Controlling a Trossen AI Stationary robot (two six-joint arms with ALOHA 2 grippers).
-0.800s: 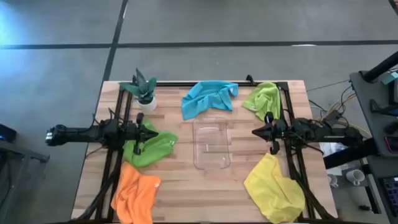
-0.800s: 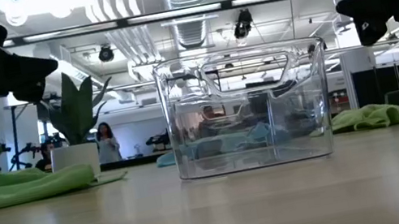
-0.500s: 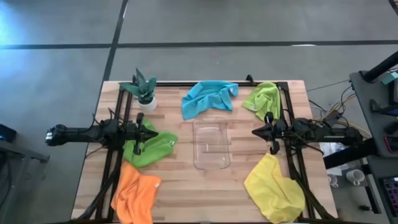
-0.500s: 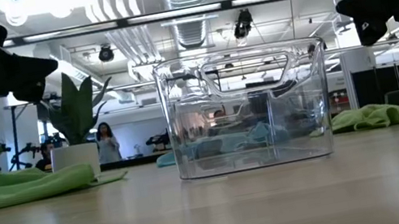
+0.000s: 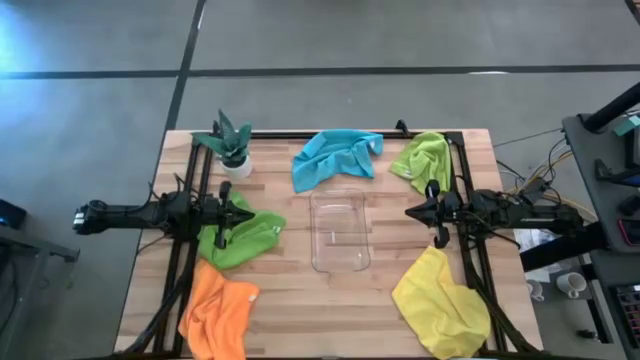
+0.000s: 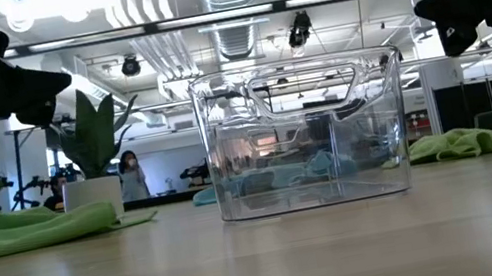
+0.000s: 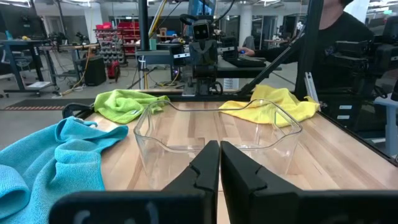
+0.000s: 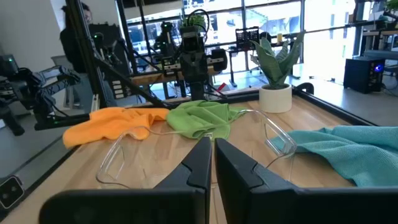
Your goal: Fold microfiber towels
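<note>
— Left gripper (image 5: 250,214) first: how is it sitting?

— It is hovering above the table to the left of the clear bin (image 5: 340,232), fingers pressed together with nothing between them, pointing toward the bin. The darker green towel (image 5: 240,240) is lying rumpled right under and just beside its tip.

— And the other cloths on that side of the bin?

— The orange towel (image 5: 220,310) is lying bunched at the near left corner, touching the darker green one's near edge, well below the gripper. The potted plant (image 5: 232,148) is standing beyond the gripper, left of the bin's far end.

— What is lying past the bin?

— The blue towel (image 5: 335,157) is sprawling just beyond the bin's far end, between the two arms and clear of both.

— Now the right side.

— The right gripper (image 5: 412,211) is hanging to the right of the bin, also clamped shut on nothing, pointing back at the bin. The lime green towel (image 5: 424,160) is lying crumpled beyond it toward the far right corner; the yellow towel (image 5: 440,300) is lying on its near side, its top corner reaching up close beneath the arm. Neither gripper is touching any towel.
</note>
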